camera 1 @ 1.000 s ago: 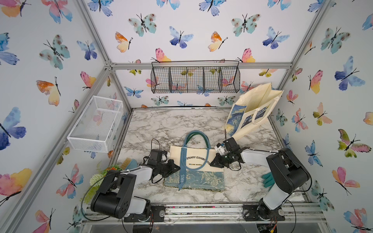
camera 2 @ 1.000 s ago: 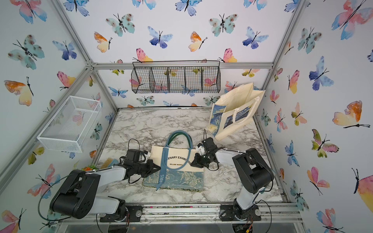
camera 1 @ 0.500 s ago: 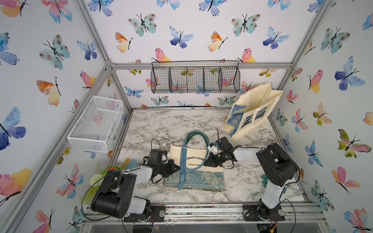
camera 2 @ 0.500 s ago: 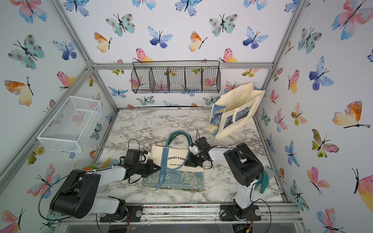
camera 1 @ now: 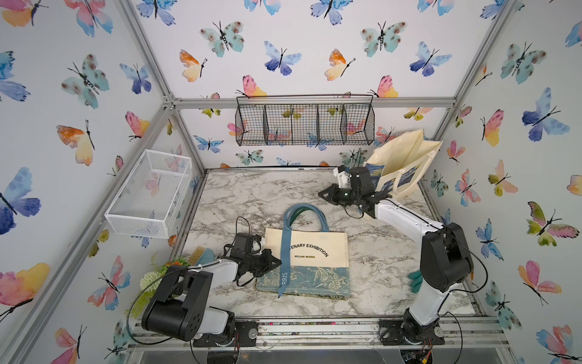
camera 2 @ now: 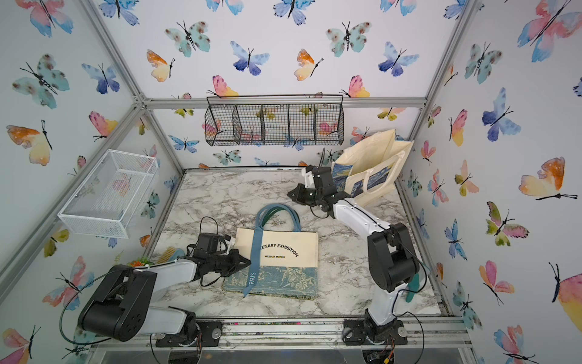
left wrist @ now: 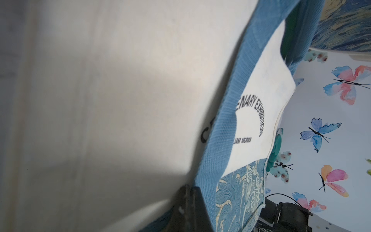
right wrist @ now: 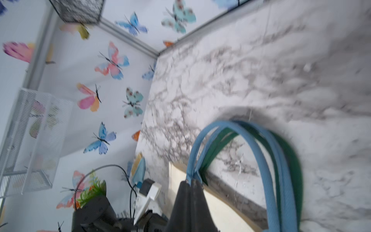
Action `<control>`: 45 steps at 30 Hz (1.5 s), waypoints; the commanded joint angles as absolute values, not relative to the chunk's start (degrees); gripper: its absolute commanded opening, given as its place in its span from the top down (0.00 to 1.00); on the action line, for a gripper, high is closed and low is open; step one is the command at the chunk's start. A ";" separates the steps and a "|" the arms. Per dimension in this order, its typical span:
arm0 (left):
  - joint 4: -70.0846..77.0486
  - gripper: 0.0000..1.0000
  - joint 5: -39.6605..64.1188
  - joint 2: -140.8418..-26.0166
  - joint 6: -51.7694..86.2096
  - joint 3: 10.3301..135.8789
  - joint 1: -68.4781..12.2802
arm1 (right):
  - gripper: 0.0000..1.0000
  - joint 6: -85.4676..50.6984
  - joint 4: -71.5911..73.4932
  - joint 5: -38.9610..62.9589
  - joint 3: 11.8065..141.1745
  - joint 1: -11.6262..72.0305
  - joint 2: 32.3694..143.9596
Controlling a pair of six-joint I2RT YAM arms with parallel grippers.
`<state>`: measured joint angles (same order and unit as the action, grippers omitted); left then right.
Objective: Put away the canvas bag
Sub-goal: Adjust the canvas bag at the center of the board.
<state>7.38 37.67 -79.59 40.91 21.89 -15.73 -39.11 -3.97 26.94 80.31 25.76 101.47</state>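
A white mesh basket [camera 1: 148, 192] hangs on the left wall. Below it, low over the marble surface [camera 1: 252, 195], the left tool [camera 1: 276, 261] has its jaws together. Its tip is at the left edge of the canvas bag [camera 1: 318, 252], just beside the blue strap [camera 1: 285, 277] crossing the bag's face; whether it pinches cloth I cannot tell. The bag lies flat near the front middle of the surface, printed side up, handles [camera 1: 304, 206] toward the back wall. Farther right, the right tool [camera 1: 322, 193] hangs above the surface, jaws together and empty, apart from the bag, near a second tote [camera 1: 406, 164] leaning in the far right corner.
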 commanded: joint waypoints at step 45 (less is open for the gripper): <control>-25.51 0.38 8.13 -72.18 30.20 38.14 -14.68 | 0.30 -28.90 -19.61 32.78 41.31 27.51 92.12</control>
<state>-20.97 12.21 -73.82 31.90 36.80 -14.98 -28.05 -18.74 33.43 43.09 27.00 90.50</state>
